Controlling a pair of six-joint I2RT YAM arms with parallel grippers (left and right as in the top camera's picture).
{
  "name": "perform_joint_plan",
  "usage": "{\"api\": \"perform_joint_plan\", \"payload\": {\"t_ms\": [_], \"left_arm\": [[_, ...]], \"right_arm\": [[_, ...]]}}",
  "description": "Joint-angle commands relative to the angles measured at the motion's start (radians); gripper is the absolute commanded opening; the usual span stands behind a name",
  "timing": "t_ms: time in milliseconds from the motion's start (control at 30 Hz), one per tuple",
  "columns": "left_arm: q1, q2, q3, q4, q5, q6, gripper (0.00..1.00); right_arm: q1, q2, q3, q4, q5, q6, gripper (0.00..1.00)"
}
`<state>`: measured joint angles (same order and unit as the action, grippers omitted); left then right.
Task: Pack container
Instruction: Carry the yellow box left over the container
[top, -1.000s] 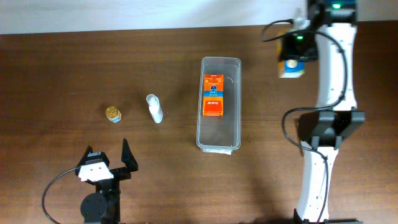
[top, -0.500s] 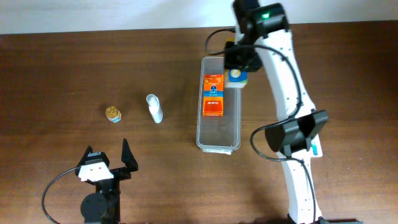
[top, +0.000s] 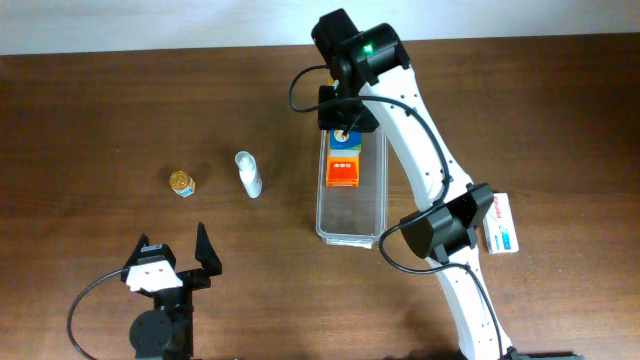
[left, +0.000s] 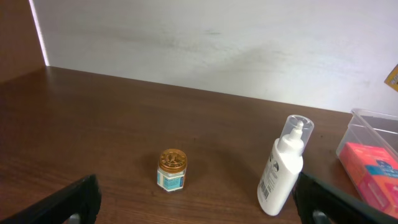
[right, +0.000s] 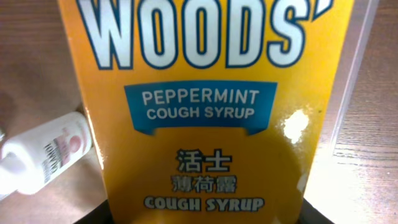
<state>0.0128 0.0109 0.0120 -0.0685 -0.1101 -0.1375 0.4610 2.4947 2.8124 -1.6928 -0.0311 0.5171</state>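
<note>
While clear, the container (top: 352, 212) holds an orange box (top: 343, 172).

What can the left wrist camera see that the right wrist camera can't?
Only the left wrist view shows the little gold-lidded jar and the orange box. Only the right wrist view shows the yellow cough syrup box, close up. Both show the white bottle, the brown table and, probably, the clear container.
</note>
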Motion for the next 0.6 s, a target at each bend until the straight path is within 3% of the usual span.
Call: {"api": "perform_joint_plan", "payload": {"t_ms": [0,567], "left_arm": [[0.003,-0.006,-0.003,-0.001,-0.011,0.016,0.99],[0.003,-0.006,-0.003,-0.001,-0.011,0.016,0.99]], "right_arm": [[-0.005,0.032,-0.006,-0.005,0.059,0.042,0.52],[-0.003,0.033,-0.192,0.1,0.103,0.041,0.52]]}}
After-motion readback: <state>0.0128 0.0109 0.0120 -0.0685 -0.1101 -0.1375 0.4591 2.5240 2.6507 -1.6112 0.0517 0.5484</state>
